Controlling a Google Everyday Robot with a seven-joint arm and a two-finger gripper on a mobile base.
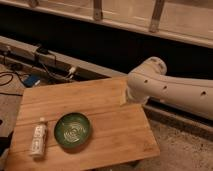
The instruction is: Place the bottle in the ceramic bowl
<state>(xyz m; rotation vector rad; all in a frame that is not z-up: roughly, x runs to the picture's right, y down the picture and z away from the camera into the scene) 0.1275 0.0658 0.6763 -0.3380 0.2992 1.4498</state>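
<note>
The bottle (37, 139) rests on the wooden board (110, 107) at the board's 8 o'clock corner. It appears to lie on its side with the narrow cap toward 12 o'clock, though an upright pose cannot be ruled out from this angle. The ceramic bowl (73, 131) sits just beside it, at the bottle's 3 o'clock, with a narrow strip of bare wood between them. The bowl holds nothing; the swirl pattern inside it is fully exposed. The robot arm (167, 91) enters from 3 o'clock, and its rounded end hangs over the board's edge at about 2 o'clock, well apart from both items. The gripper cannot be made out in the camera view (it is presumably hidden behind or below that rounded end), so whether it is apart or together cannot be told. Cables (50, 67) run along the ledge beyond the board at 11 o'clock and do not enter the working area. Handling judgement: the bottle looks like light, thin plastic with a smooth skin, so it is likely to roll or skid if nudged and to flex under a hard squeeze. Take hold across the middle of the body, square to its long axis and clear of the tapering cap end, with moderate force. The bowl is rigid and probably brittle, so lower the bottle into it; do not drop it.
</note>
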